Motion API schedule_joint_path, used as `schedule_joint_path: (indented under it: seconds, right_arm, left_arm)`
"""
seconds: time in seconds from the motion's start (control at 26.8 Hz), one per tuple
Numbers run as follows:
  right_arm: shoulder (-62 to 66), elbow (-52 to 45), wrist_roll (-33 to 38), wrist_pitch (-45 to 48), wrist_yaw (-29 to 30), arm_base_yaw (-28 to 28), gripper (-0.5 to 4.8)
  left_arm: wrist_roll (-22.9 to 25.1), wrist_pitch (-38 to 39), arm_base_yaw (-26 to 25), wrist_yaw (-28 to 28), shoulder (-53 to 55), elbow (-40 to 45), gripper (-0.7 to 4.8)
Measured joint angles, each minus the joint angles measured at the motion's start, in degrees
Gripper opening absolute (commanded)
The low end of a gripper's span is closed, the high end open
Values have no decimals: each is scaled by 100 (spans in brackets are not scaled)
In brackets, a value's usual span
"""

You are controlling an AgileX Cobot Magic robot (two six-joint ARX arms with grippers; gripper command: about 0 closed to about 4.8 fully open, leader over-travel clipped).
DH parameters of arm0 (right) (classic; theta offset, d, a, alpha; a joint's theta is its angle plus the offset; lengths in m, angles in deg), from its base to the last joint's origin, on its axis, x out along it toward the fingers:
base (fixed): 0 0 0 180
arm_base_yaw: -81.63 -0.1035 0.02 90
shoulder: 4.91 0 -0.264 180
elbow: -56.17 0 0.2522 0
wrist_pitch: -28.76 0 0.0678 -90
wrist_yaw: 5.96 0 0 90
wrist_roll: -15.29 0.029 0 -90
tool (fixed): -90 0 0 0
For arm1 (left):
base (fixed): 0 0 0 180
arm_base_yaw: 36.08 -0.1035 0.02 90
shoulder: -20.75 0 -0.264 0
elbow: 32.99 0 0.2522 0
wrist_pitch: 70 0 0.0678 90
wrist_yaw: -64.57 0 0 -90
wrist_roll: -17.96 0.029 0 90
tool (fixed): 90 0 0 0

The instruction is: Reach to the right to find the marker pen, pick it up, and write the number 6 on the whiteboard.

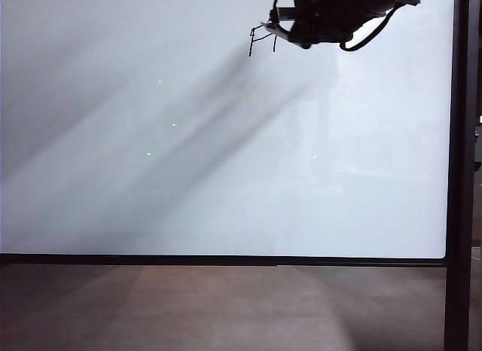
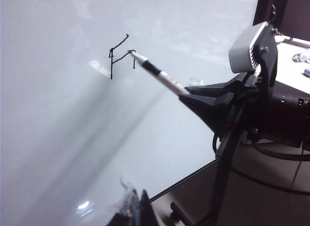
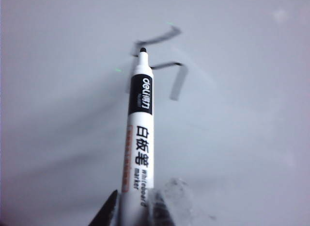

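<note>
Right wrist view — right gripper (image 3: 133, 209) pinching marker pen (image 3: 138, 134), tip at unfinished number 6 (image 3: 162, 61), left gripper (image 2: 133, 209) jaws unclear.

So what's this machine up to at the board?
The right gripper, high up near the top of the whiteboard, holds a marker pen with its tip just off the board. It is drawing the number 6, which is only partly done: a few angular black strokes with the bottom not yet closed. The left gripper hangs back, apparently holding nothing.
</note>
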Motion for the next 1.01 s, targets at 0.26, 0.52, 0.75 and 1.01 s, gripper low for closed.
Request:
schedule_joint_path:
  seconds: [0.26,0.52,0.75,1.01]
  right_arm:
    - [232,-2,-7,-44,251,7,30]
    - [474,2,-17,380,221,7,30]
    - [619,4,-20,522,221,28,30]
    - [638,4,-20,599,203,85,30]
  left_arm:
    - [0,-2,-2,0,2,0,-5]
    - [0,-2,-2,0,2,0,-5]
    - [0,0,-2,0,2,0,-5]
    - [0,-2,-2,0,2,0,-5]
